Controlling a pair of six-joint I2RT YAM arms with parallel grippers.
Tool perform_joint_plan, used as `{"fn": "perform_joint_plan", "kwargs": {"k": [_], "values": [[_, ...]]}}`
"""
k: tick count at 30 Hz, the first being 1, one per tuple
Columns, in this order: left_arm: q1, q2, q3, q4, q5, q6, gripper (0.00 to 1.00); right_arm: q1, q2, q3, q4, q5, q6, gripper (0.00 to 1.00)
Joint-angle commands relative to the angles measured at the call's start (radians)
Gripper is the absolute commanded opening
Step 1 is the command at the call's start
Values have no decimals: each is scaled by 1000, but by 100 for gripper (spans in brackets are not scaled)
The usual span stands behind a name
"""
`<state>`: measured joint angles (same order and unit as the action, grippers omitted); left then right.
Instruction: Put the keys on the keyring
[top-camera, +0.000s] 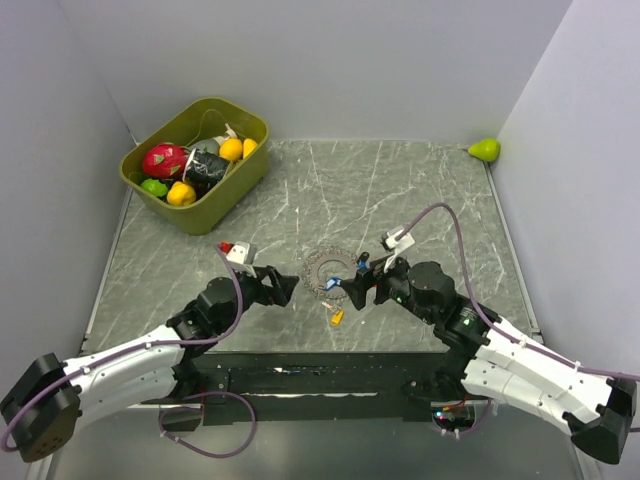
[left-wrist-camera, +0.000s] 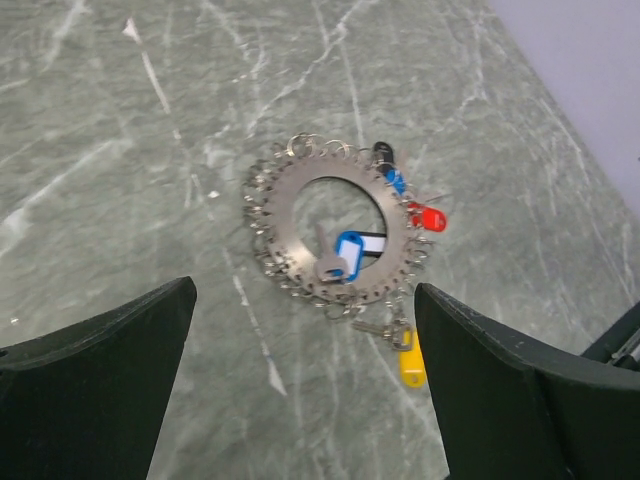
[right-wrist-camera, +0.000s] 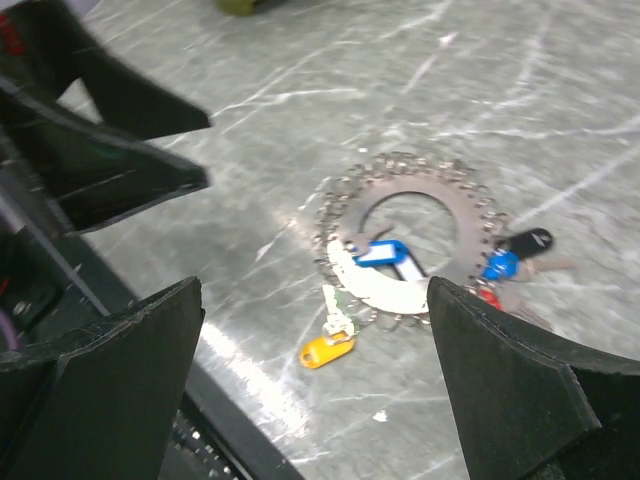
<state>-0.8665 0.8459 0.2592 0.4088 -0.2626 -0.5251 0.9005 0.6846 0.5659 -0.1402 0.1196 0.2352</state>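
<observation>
Keyring (top-camera: 313, 265) lies flat on the worktop (top-camera: 430, 200), between the two arms. It is a silvery disc with an open centre and small loops all round its rim.

Keys sit on or beside it:
- The blue-tagged key (left-wrist-camera: 347, 255) lies across the band and looks loose.
- The yellow-tagged key (left-wrist-camera: 411, 365) is just off the near rim, its metal end touching the loops.
- The red-tagged key (left-wrist-camera: 430, 216) is bunched with a small blue and a black one at the rim on the right arm's side.
- Whether any is threaded through a loop: too small to tell.

Left claw (top-camera: 287, 286): fingers spread, empty, near the ring, not touching. Right claw (top-camera: 352, 288): fingers spread, empty, just beside the ring.

Judgement: unfinished. The blue-tagged key at least looks left to hang, perhaps the yellow too. No key is in hand, so a pick-up comes first.
</observation>
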Motion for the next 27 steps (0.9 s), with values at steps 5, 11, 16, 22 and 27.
{"fn": "perform_joint_plan", "kwargs": {"k": [5, 11, 16, 22, 27], "values": [[237, 27, -29, 59, 302, -59, 96, -150, 27, -12, 4, -57, 44, 100], [434, 45, -26, 79, 466, -147, 96, -303, 61, -12, 11, -185, 67, 100], [620, -13, -57, 117, 546, -225, 96, -501, 33, -57, 42, -349, 111, 100], [817, -74, -84, 144, 606, -289, 96, -722, 20, -89, 86, -475, 177, 100], [847, -136, -64, 102, 496, -210, 96, -741, 39, -69, 105, -306, 176, 100]]}}
